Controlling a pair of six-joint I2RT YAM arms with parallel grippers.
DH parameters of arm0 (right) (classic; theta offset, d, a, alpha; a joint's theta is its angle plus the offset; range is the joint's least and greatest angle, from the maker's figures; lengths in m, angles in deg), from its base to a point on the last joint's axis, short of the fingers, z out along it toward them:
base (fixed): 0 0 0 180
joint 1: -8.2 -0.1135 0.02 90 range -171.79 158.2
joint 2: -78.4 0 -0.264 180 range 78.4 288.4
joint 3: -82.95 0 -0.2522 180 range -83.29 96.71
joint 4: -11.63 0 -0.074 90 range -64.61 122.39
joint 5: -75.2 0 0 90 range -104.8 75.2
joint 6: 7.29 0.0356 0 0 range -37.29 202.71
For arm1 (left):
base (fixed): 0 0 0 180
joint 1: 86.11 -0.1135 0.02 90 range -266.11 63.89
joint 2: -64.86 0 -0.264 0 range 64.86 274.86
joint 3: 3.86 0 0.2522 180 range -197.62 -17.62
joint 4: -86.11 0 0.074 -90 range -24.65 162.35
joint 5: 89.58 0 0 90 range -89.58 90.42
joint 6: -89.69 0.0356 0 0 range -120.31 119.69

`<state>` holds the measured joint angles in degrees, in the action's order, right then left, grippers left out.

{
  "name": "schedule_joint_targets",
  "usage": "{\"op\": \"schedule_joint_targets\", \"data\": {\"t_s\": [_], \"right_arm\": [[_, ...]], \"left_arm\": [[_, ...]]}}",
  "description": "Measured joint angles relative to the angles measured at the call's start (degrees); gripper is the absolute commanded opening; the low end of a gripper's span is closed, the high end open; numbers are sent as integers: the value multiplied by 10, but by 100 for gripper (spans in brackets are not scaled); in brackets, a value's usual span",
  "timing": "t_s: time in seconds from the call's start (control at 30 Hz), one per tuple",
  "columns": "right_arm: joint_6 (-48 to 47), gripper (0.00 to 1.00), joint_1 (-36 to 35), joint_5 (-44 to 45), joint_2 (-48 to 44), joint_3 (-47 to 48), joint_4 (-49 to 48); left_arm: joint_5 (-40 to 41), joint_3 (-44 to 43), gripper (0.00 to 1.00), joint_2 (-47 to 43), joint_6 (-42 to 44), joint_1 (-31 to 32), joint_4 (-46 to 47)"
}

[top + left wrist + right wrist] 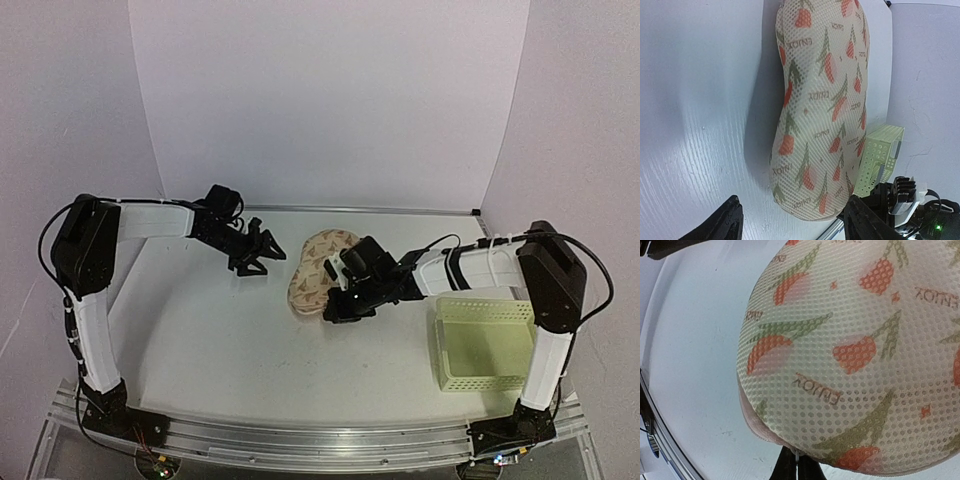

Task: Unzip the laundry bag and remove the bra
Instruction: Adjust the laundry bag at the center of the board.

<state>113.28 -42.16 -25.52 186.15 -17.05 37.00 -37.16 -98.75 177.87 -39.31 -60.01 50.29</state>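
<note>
On the tabletop [220,340] the laundry bag [322,250] is laid centrally, its near lobe partly covered by the right tool [794,465], which is closed at its edge; what is pinched cannot be told. The left tool [262,260] is held open beside it. The bra cannot be made out.

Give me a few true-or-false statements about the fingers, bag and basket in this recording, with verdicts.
1. The left fingers are closed on the laundry bag. False: they stand open, apart from the bag.
2. The right fingers are shut at the bag's near edge. True.
3. The bra lies out on the table. False: no bra lies outside the bag.
4. The basket stands beside the right arm, apart from the bag. True.
</note>
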Motion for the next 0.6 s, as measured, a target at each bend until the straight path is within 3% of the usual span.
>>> {"op": "schedule_joint_targets", "data": {"t_s": [0.3, 0.6], "right_arm": [[8, 0, -10, -16, 67, 97, 3], [7, 0, -21, -29, 118, 184, 17]], "left_arm": [[22, 108, 70, -82, -51, 5, 20], [11, 205, 71, -109, -153, 16, 121]]}}
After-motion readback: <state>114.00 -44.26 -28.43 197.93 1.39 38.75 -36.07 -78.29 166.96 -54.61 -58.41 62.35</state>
